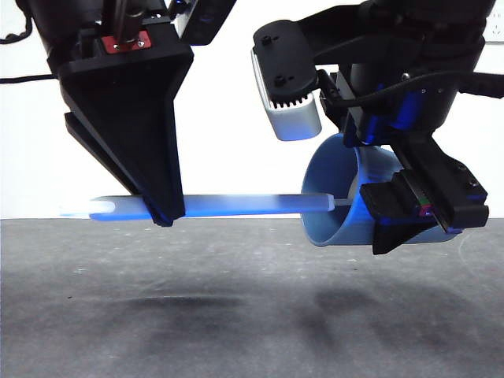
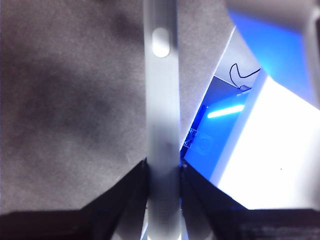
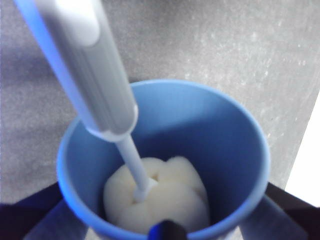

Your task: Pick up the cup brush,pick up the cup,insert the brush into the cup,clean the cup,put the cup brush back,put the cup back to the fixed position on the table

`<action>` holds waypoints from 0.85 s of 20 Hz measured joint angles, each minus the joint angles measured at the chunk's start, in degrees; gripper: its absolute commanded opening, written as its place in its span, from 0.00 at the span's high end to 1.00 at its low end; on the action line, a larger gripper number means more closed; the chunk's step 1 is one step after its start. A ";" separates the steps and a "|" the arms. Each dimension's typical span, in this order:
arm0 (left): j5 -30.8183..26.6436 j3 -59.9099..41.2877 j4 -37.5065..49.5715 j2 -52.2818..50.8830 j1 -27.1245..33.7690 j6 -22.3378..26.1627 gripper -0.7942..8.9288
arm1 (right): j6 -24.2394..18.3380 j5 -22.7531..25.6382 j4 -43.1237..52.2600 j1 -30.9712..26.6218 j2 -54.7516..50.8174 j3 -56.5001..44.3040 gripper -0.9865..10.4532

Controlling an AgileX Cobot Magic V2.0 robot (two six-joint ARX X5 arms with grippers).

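My left gripper (image 1: 161, 213) is clamped on the brush (image 1: 236, 205) near its looped end, jaws closed tight against both sides of the handle. My right gripper (image 1: 409, 216) is closed around the outside of the cup (image 1: 335, 197), which it holds tipped on its side, mouth facing the left gripper. Both items hang in the air above the table (image 1: 236, 315), well clear of it.

Governing relation: the long axis of the brush runs level and points straight into the cup mouth, roughly in line with the cup's own axis. In the right wrist view the sponge head (image 3: 160, 195) sits at the bottom of the cup, and the thin stem enters near the middle of the opening without touching the rim.

Judgement: insertion is complete and cleaning is the step in hand. Any stroke should stay along the shared axis; sideways drift would press the handle against the rim.

The table is dark grey, matte and faintly scuffed, with a plain white wall (image 1: 228, 118) behind.
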 measured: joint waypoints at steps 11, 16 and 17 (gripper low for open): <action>-10.14 0.00 -9.05 -4.35 -0.07 0.92 0.93 | 6.40 1.27 -1.11 0.31 -0.11 0.00 0.93; -12.48 0.00 -14.97 -8.96 1.36 1.01 0.93 | 10.56 3.32 -1.31 -0.77 -2.12 0.02 0.93; -12.48 0.00 -15.80 -10.10 1.68 1.01 0.93 | 10.82 3.72 -1.42 -1.01 -2.49 0.02 0.93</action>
